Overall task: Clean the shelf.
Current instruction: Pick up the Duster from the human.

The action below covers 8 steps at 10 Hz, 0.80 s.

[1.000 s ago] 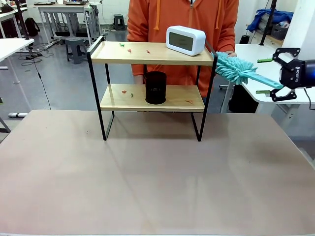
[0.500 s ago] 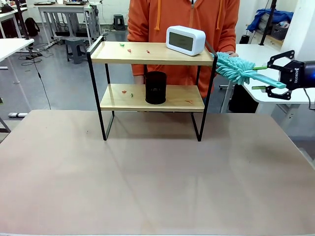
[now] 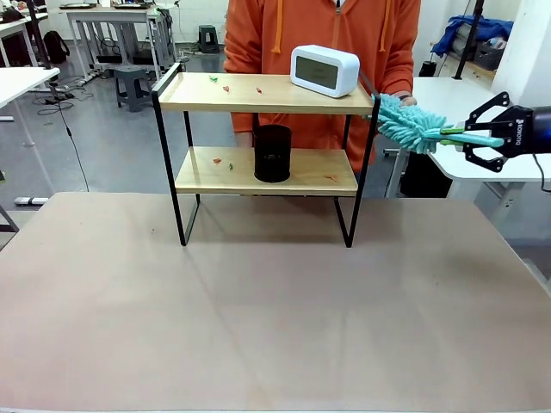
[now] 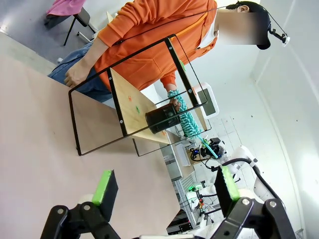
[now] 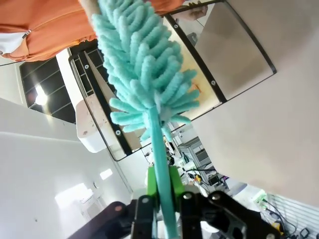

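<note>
The shelf [image 3: 258,93] stands at the table's far middle, with small red and green bits on both wooden boards. A white clock [image 3: 325,70] rests on the top board and a black cup [image 3: 272,153] on the lower one. To the right of the shelf's top corner, my right gripper [image 3: 482,138] is shut on the handle of a teal fluffy duster [image 3: 409,125]. In the right wrist view the green pads [image 5: 172,181] clamp the duster's handle [image 5: 158,149]. A person's hand [image 3: 405,100] touches the fluffy end. My left gripper [image 4: 166,185] is open with nothing in it, far from the shelf [image 4: 132,104].
A person in an orange hoodie [image 3: 318,26] stands right behind the shelf. A white table [image 3: 448,103] is at the back right, behind the duster. The brown tabletop [image 3: 275,310] in front of the shelf is bare.
My right gripper's jaws have closed on the duster's handle. The handle has swung up from a downward slant to nearly level, and the gripper has shifted slightly left.
</note>
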Motion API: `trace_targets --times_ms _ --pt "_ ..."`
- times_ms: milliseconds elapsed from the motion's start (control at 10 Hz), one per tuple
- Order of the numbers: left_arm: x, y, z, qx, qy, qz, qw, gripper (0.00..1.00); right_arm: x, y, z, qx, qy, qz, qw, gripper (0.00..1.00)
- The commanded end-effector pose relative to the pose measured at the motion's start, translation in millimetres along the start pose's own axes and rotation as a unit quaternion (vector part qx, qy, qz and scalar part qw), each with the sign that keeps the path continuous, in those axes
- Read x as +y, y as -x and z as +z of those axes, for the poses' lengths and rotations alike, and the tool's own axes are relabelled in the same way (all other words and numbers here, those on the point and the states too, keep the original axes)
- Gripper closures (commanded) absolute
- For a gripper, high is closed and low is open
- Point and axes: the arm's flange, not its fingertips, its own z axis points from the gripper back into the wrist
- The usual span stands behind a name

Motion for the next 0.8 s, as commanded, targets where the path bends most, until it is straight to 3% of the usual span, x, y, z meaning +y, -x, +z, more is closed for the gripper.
trace_targets --times_ms 0,400,600,700 --pt "-1.1 0.4 0.9 -0.001 0.006 -0.01 1.0 0.0 -6.0 -0.2 -0.4 -0.001 -0.014 0.006 1.0 1.0" --pt "-1.1 0.4 0.9 -0.001 0.006 -0.01 1.0 0.0 -6.7 20.1 23.0 0.029 -0.006 0.074 0.997 1.0" --pt "-1.1 0.4 0.9 -0.001 0.006 -0.01 1.0 0.0 -5.4 52.5 72.0 0.037 0.041 0.195 0.979 1.0" --pt "-1.1 0.4 0.9 -0.001 0.006 -0.01 1.0 0.0 -5.8 77.1 107.2 0.033 0.078 0.275 0.958 1.0"
